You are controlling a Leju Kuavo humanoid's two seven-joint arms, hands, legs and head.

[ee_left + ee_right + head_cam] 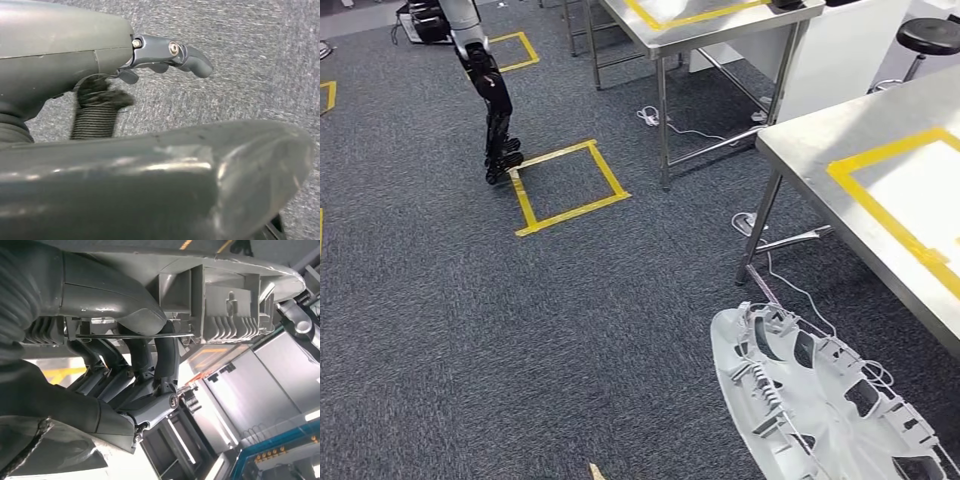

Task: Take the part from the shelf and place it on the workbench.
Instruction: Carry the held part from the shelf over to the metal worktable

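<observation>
Your right hand point(143, 390) has its dark fingers point(166, 360) curled up around the edge of the part point(226, 295), with the thumb on the other face, so the part is gripped between them. From the wrist you see its ribbed grey underside and a thin metal wire running across the fingers. In the head view the part point(818, 400) is a large white disc with cut-out windows and a small spring, carried low on your right over the carpet point(433, 320).

Your left hand point(166, 55) holds nothing. One finger point(196, 62) reaches out with a slight bend over the carpet; you cannot tell how the others lie, since blurred grey housing sits close to the lens. In the head view the left arm point(490, 90) is out of sight.

As for progress, the part is off the shelf and in hand, so the pick looks done. What is left is the carry and the set-down. A steel workbench point(803, 150) with a yellow tape outline point(893, 215) stands just ahead on your right, near the part but not under it.

The part's lower edge is cut off by the frame, and the bench's far side runs out of view.
</observation>
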